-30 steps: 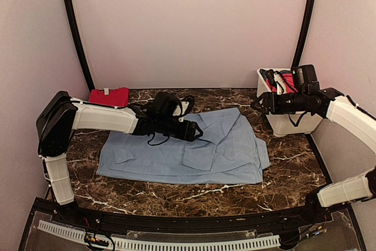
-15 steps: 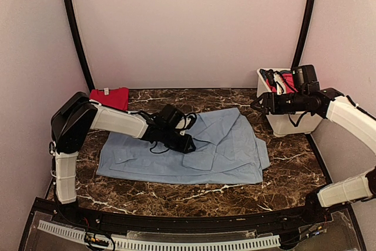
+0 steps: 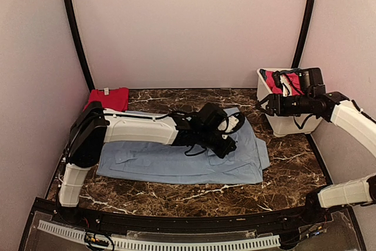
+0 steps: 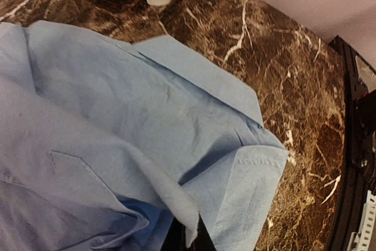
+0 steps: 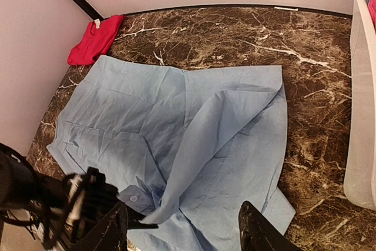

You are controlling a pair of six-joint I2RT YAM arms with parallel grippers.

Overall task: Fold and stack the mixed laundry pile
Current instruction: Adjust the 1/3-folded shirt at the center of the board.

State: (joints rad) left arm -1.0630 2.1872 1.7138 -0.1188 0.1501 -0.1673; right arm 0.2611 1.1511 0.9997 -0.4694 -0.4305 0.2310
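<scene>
The left gripper (image 3: pixel 227 147) is clamping the soft, light shirt (image 3: pixel 153 163) near its cuff (image 4: pixel 258 160), seemingly a good hold; the right gripper (image 5: pixel 188 232) is standing apart.

Light-blue shirt (image 3: pixel 147 161): spread on bench (image 3: pixel 294 166), one flap drawn across its middle.
Red piece (image 3: pixel 109 96): folded, far-left corner.
Pink-red pieces (image 3: pixel 275 79): in tub (image 3: pixel 288 123).

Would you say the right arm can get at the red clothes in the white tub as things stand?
Probably yes: the right gripper hangs open just beside the white tub, whose top is uncovered over the red clothes; it only faces away, toward the table.
</scene>
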